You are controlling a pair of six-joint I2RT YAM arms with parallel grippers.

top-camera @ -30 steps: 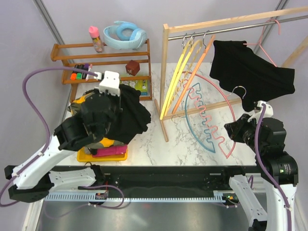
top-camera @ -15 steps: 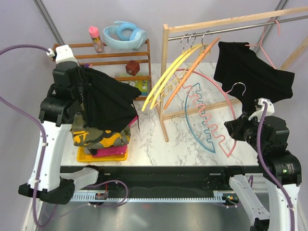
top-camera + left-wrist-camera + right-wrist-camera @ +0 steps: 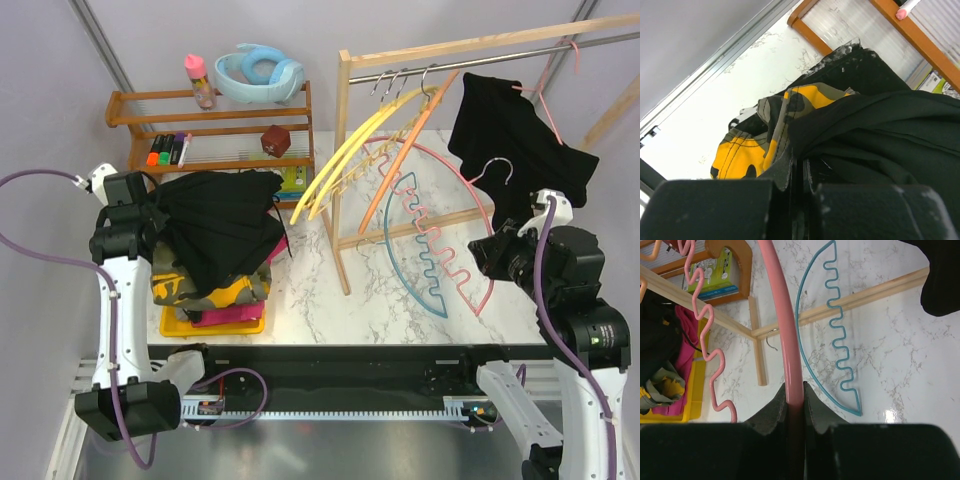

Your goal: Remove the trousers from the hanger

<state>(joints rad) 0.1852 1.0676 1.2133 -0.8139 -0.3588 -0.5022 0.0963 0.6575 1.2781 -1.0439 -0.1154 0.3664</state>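
Black trousers (image 3: 225,225) lie crumpled on top of a stack at the near-left corner of the worktop (image 3: 310,290). They are matte w/ deep folds, one edge drooping twd the worktop's middle. Under them is a camo pair (image 3: 215,290), olive w/ yellow patches, then a magenta pair (image 3: 232,316), all in a yellow tray (image 3: 170,325). The left gripper (image 3: 798,175) sits at the stack's left side, fingers pressed nearly together w/ an edge of the black trousers pinched btwn them. A second black garment (image 3: 520,130) hangs by the far-right corner, draped on a thin pink wire hanger (image 3: 556,70) hooked on the rail (image 3: 500,57).

The right gripper (image 3: 795,401) is by the right edge, clamped on the curved bar of a big pink hanger (image 3: 785,315).

Overhead cam alone gives the layout: the rail w/ yellow hangers (image 3: 340,165) and an orange hanger (image 3: 408,155) slanting out, and a wooden shelf (image 3: 215,125) at the far-left corner. The left fingers are hidden there by arm and cloth.

Left wrist cam shows the pinch close up, plus a black cloth w/ white speckles (image 3: 852,57) deeper in the stack, not readable from above.

Right wrist cam shows the clamp on the pink bar and a blue hanger (image 3: 835,340) crossing the rack's base bar (image 3: 875,290). Can't tell if the blue one lies flat or hangs.
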